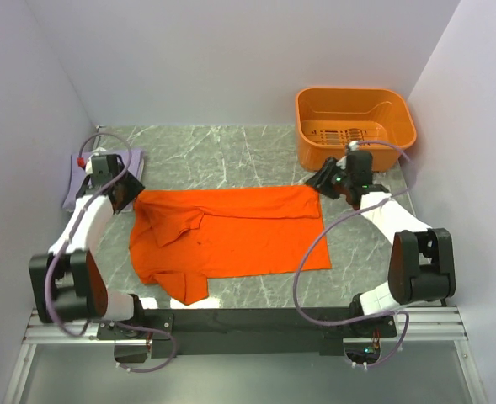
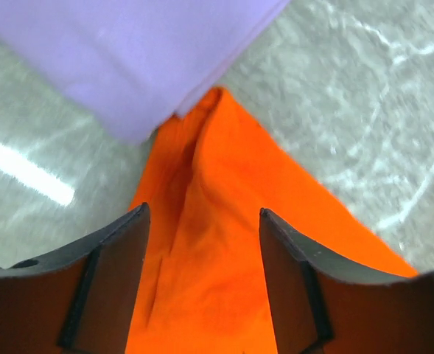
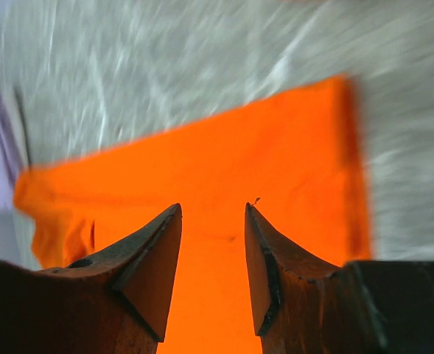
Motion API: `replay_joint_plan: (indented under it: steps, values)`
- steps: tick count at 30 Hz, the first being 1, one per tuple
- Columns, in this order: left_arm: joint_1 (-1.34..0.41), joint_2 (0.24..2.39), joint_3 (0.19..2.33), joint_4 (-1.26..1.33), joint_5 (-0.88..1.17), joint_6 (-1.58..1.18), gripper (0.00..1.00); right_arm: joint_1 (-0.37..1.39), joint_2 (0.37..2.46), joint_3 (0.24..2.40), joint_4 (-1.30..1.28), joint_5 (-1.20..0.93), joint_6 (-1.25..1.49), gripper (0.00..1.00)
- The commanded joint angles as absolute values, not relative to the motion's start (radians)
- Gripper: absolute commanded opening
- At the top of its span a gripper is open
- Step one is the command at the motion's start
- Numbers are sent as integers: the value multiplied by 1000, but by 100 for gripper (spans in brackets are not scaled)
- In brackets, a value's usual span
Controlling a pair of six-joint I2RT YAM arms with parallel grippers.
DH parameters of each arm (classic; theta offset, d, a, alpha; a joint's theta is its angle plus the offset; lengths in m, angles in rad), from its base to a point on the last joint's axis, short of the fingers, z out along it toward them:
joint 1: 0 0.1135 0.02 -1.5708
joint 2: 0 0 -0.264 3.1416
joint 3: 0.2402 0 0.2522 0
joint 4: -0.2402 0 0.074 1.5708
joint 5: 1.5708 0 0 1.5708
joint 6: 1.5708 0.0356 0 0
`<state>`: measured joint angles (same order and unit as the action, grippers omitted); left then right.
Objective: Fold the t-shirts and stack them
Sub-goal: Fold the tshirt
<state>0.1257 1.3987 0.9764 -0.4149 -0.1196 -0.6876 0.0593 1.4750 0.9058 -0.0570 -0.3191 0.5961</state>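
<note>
The bright orange t-shirt (image 1: 231, 236) lies spread on the marble table, a sleeve folded in at its left. The lavender t-shirt (image 1: 72, 187) lies folded at the far left, partly hidden by the left arm. My left gripper (image 1: 130, 194) is open above the orange shirt's (image 2: 217, 258) far left corner, beside the lavender shirt (image 2: 128, 51). My right gripper (image 1: 322, 178) is open above the orange shirt's (image 3: 217, 169) far right corner. Neither holds cloth.
A rigid orange plastic basket (image 1: 355, 126) stands at the back right, just behind the right gripper. White walls close in the table on three sides. The arm bases sit on a rail along the near edge.
</note>
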Motion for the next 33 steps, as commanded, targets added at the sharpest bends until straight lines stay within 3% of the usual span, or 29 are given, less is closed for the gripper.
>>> replay_joint_plan:
  steps: [1, 10, 14, 20, 33]
  values:
    - [118, 1272, 892, -494, -108, -716, 65, 182, 1465, 926, -95, -390, 560, 47]
    - [22, 1118, 626, -486, -28, -827, 53, 412, 1549, 1006, -100, -423, 497, 47]
    - [8, 1143, 607, -489, -29, -836, 42, 419, 1543, 994, -95, -442, 488, 47]
    - [-46, 1172, 601, -488, -43, -842, 35, 419, 1513, 966, -104, -423, 460, 47]
    - [-58, 1270, 634, -468, -69, -833, 35, 414, 1508, 942, -94, -434, 448, 47]
